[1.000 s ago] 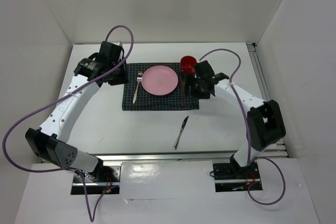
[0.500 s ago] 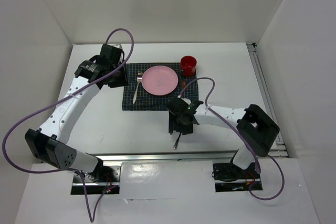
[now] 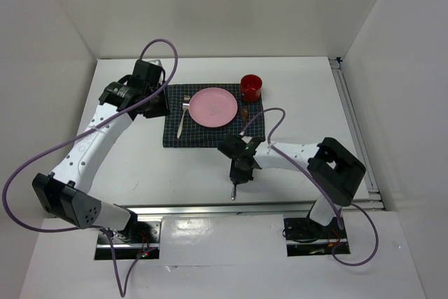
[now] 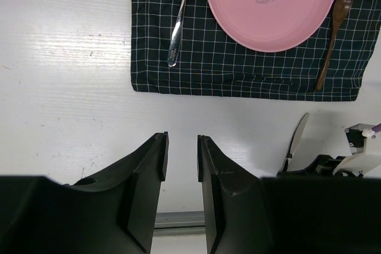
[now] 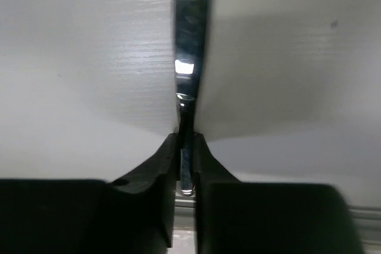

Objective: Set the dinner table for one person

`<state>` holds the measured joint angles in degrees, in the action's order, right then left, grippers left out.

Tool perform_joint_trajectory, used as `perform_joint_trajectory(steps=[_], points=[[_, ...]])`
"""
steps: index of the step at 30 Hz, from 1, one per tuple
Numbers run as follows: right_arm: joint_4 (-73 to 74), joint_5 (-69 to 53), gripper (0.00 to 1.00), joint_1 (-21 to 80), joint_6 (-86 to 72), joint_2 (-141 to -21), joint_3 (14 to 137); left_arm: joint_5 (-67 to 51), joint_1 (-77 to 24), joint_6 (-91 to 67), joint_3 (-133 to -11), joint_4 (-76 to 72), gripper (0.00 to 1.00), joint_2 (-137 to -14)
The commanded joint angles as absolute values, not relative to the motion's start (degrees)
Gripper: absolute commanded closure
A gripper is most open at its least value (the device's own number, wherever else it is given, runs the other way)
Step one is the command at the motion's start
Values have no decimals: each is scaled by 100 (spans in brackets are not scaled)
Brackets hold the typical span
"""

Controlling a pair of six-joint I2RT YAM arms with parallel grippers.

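On the white dinner table (image 3: 140,166) lies a dark checked placemat (image 3: 175,134) with a pink plate (image 3: 213,106), a fork (image 3: 182,120) to its left and a brown spoon (image 3: 244,113) to its right. A red cup (image 3: 251,87) stands at the mat's far right corner. A metal knife (image 3: 234,190) lies on the bare table in front of the mat, and my right gripper (image 3: 240,171) is shut on its handle (image 5: 191,28). My left gripper (image 3: 154,101) hovers open and empty left of the mat (image 4: 181,141).
A metal rail (image 3: 210,209) runs along the near edge of the table, close to the knife's near end. White walls enclose the table on the left, back and right. The left wrist view shows the plate (image 4: 271,4), fork (image 4: 178,22) and spoon (image 4: 333,34).
My right arm has swung from beside the red cup down to the knife in front of the mat, and its jaws have closed on the knife. The left arm has barely moved.
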<state>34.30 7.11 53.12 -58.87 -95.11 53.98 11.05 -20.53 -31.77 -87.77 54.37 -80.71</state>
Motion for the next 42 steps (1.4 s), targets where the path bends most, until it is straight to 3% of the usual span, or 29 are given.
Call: perform_joint_trajectory(steps=[1, 3, 14, 28, 30, 32, 33, 40, 42], points=[[3516, 931, 91, 5388, -6213, -9809, 5168, 1099, -2048, -3226, -8736, 5344, 57, -7945], [3621, 932, 100, 5388, -6292, -9704, 5168, 1099, -2048, -3226, -8675, 5291, 57, -7945], [5009, 1828, 100, 5301, -6074, -8385, 5817, 1266, -2048, -3226, -8798, 5291, 57, -7893], [4210, 1768, 100, 4069, -4333, -8754, 6592, 1204, -2048, -3164, -8851, 5291, 57, -7945], [4140, 1531, 77, 4069, -4254, -8754, 6312, 1204, -2048, -3164, -8851, 5291, 57, -7945], [4078, 1144, 66, 4069, -4341, -8754, 6031, 1204, -2048, -3164, -8790, 5230, 57, -7945], [3913, 1029, 56, 4069, -4464, -8754, 5881, 1204, -2048, -3164, -8789, 5229, 57, -7945], [3437, 308, 42, 4341, -4895, -8534, 4887, 1204, -2048, -3164, -8736, 5229, 57, -8051], [3437, 255, 42, 4482, -4965, -8744, 4887, 1152, -2048, -3164, -8736, 5229, 57, -8051]])
